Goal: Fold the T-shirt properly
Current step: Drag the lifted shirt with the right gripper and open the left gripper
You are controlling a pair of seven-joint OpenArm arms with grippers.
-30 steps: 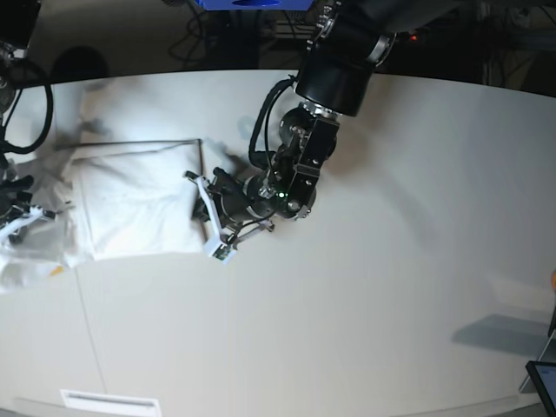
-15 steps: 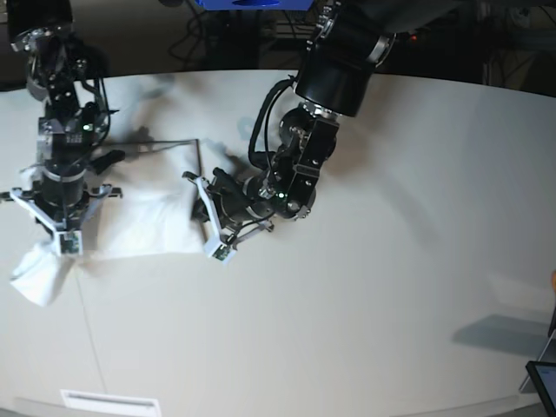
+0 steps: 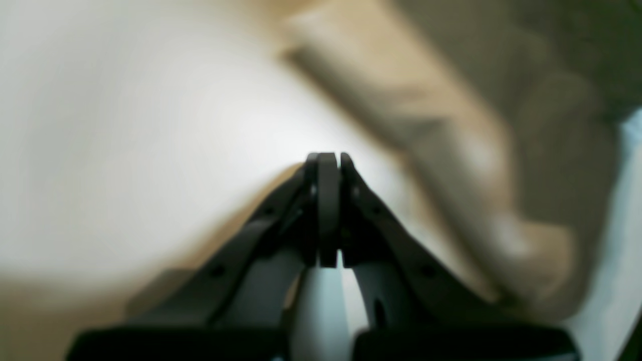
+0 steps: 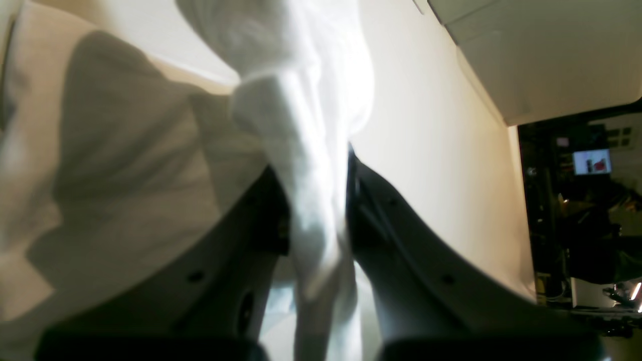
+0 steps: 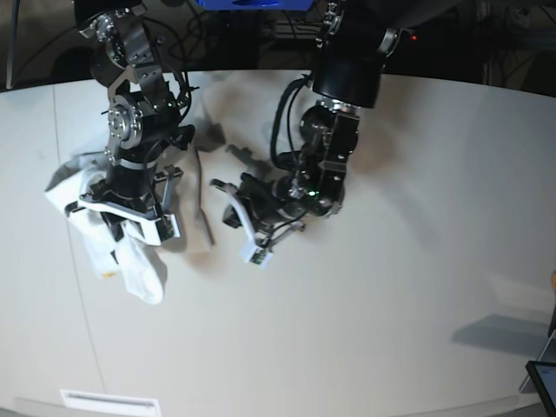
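T-shirt (image 5: 122, 248), white, hangs bunched at the left of the base view, lifted off the table (image 5: 391, 304) by the right gripper (image 5: 130, 221). Most of the cloth droops below and to the left of that gripper as a crumpled mass, its lowest fold reaching down toward the table surface; whether it rests there cannot be told. A small orange-yellow mark shows low on the otherwise plain white cloth. The right wrist view explains the hold: a thick rope of gathered cloth (image 4: 311, 200) runs between the two dark fingers (image 4: 381, 225), which are clamped on it from both sides, so the jaws stand slightly apart only because the fabric fills them. A grip on a gathered bunch, not on a flat edge, suggests the shirt is being carried or shaken out rather than creased; the fold seems at an early or reset stage.

A narrow strip of cloth (image 5: 204, 204) lies between the two arms, near the left gripper (image 5: 252, 233).

Centre of the base view: that gripper sits low over the table, pointing toward the shirt. Its wrist view shows the fingertips (image 3: 328, 210) pressed together with nothing between them; blurred pale cloth lies beyond. It is moving away from the shirt.
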